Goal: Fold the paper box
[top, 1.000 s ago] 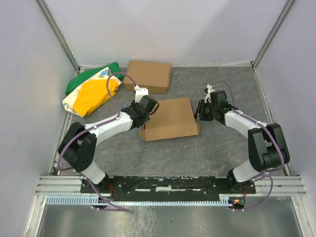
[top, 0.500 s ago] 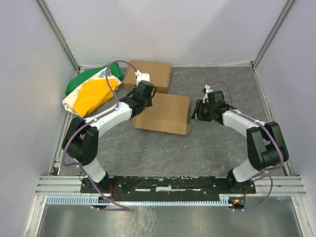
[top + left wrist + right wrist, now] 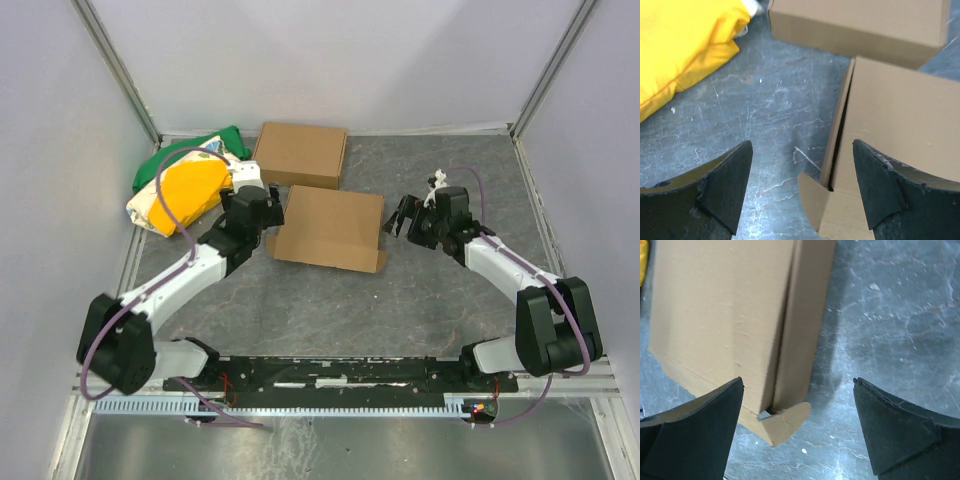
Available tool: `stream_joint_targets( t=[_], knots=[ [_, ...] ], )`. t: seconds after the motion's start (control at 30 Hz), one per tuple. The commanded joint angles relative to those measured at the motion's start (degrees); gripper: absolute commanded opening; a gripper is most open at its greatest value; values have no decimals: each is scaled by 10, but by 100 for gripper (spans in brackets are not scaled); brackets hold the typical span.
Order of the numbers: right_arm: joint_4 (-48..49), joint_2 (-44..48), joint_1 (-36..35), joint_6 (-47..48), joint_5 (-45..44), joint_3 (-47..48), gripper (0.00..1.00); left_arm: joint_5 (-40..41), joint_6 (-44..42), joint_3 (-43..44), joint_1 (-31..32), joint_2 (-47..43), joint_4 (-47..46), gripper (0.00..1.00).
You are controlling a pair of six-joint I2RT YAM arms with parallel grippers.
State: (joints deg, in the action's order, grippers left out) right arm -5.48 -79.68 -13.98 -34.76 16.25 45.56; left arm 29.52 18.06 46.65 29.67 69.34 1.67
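The paper box [image 3: 330,228] lies flat and closed on the grey table, a shallow brown cardboard mailer. A rounded tab sticks out at each near corner, one in the left wrist view [image 3: 815,202] and one in the right wrist view [image 3: 787,422]. My left gripper [image 3: 264,212] hovers just off the box's left edge, open, with nothing between its fingers. In its own view the left gripper [image 3: 802,145] frames the box [image 3: 900,125] edge and bare table. My right gripper [image 3: 400,214] stands open off the right edge. The right gripper [image 3: 798,382] is empty above the box [image 3: 725,315] corner.
A ready-made brown cardboard box [image 3: 300,155] sits right behind the paper box, and shows again in the left wrist view [image 3: 860,25]. A green, yellow and white bag [image 3: 185,185] lies at the back left, close to my left arm. Frame walls enclose the table [image 3: 450,300].
The paper box turned slightly and moved a little further back. Both grippers opened and drew off its sides; the left arm swung left.
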Motion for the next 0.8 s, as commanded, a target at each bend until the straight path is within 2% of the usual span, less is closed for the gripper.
stream_joint_targets(
  t=[0.0, 0.07, 0.17, 0.27, 0.3, 0.37, 0.4, 0.5, 0.6, 0.77],
  knots=[
    [68, 48, 4, -37, -1, -49, 93, 5, 18, 73, -8, 69, 68, 87],
    [71, 95, -4, -36, 28, -64, 81, -18, 26, 63, -8, 48, 58, 87],
    [-46, 144, -48, 14, 19, -40, 77, -30, 36, 19, -8, -1, 14, 85],
    [-82, 180, -89, 13, 26, -45, 60, -22, 46, 10, -8, -23, 7, 85],
    [-88, 190, -103, 9, 39, -49, 51, -22, 46, 14, -8, -23, 11, 85],
    [-91, 203, -134, 0, 69, -66, 25, -22, 53, 26, -8, -22, 30, 85],
    [-86, 204, -151, -8, 83, -78, 17, -27, 59, 29, -8, -24, 35, 85],
    [-89, 173, -212, 1, 84, -94, 12, -50, 83, 20, -8, -35, 33, 85],
    [-102, 130, -261, 16, 20, -95, 11, -60, 83, 23, -8, -59, 49, 85],
    [-67, 68, -274, -8, -36, -94, 7, -51, 84, -9, -8, -109, 38, 85]
  ],
)
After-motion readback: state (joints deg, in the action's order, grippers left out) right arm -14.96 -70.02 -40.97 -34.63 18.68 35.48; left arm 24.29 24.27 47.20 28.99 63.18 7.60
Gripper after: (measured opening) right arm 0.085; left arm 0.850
